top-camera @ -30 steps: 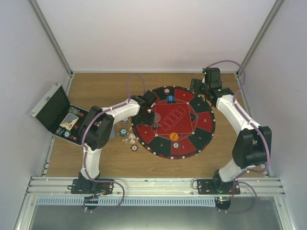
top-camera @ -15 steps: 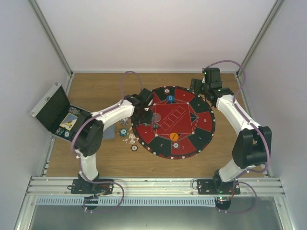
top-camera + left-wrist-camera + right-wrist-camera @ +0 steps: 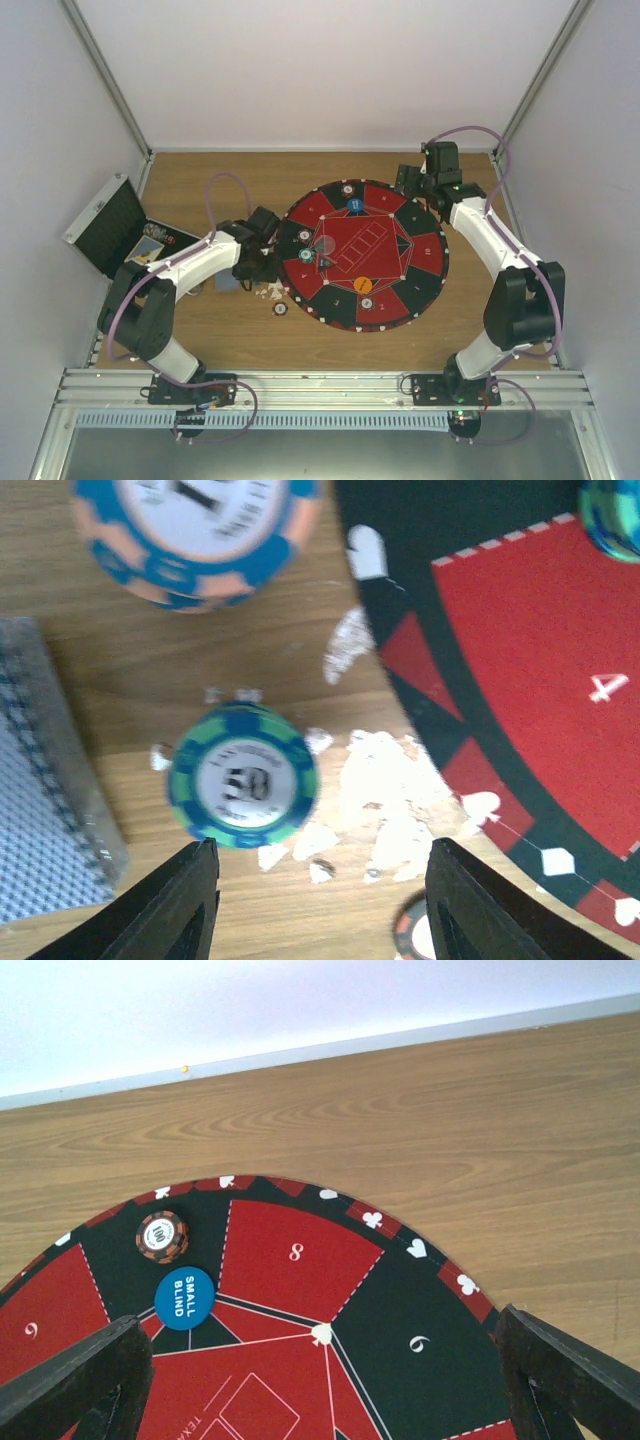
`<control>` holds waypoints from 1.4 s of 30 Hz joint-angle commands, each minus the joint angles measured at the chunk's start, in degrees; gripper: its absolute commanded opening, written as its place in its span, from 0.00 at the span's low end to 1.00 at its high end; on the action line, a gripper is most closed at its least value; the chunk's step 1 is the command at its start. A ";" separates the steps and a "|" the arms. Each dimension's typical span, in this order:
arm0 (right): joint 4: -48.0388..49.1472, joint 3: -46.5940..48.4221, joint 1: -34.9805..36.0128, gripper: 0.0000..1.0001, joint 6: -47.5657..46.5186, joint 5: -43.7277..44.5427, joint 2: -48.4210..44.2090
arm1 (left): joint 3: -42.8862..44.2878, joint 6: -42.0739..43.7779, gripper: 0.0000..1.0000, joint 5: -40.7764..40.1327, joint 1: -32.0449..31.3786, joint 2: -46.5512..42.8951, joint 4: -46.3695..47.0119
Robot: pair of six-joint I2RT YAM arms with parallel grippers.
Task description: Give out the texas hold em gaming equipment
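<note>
Though spread wide and empty, left gripper — teal chip just ahead of it.

Seen from above and behind the arm bases, the top view looks steeply down from far enough to hold the whole desk, with the round mat near its middle. The left wrist view hangs very close over the desk just off the mat's left rim, facing straight down; that rim fills its right side and its own jaws frame the bottom edge. The right wrist view slants down across the mat's far rim, past the blue disc, toward the wall behind. The top view shows both rim stretches.
</note>
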 commanded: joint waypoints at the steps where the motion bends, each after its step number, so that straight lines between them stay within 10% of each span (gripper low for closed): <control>1: 0.74 1.49 -0.56 0.94 0.15 -0.16 0.71 | -1.06 -0.46 0.59 -0.60 3.74 -2.59 0.72; 42: 0.28 1.77 -0.51 0.94 0.02 0.63 0.89 | -2.80 -8.48 0.71 2.86 7.58 3.18 4.46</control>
